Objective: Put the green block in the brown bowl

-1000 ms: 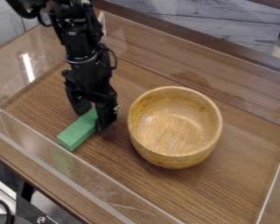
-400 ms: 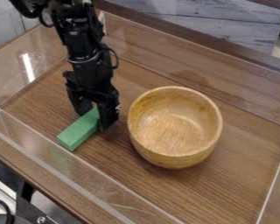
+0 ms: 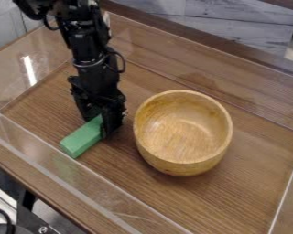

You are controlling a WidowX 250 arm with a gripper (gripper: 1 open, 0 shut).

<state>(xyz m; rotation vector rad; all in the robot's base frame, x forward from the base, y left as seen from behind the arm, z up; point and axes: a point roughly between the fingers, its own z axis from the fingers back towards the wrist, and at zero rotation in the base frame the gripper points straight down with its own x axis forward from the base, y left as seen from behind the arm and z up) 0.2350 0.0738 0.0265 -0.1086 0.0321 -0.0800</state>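
The green block [image 3: 78,140] lies flat on the wooden table, left of the brown bowl [image 3: 176,161], with its length running from near left to far right. My black gripper [image 3: 102,121] points straight down over the block's far end. Its fingers [image 3: 116,118] have drawn in against the block's two long sides, and the block still rests on the table. The fingers hide the block's far end. The bowl stands upright and empty, a short gap to the right of the gripper.
A clear plastic wall [image 3: 63,196] rims the wooden table [image 3: 253,110] along the front and left edges. The arm's black column [image 3: 78,41] rises at the upper left.
The gripper's fingers have closed in from wide apart onto the sides of the green block. The hand itself, the block and the bowl have stayed in place.
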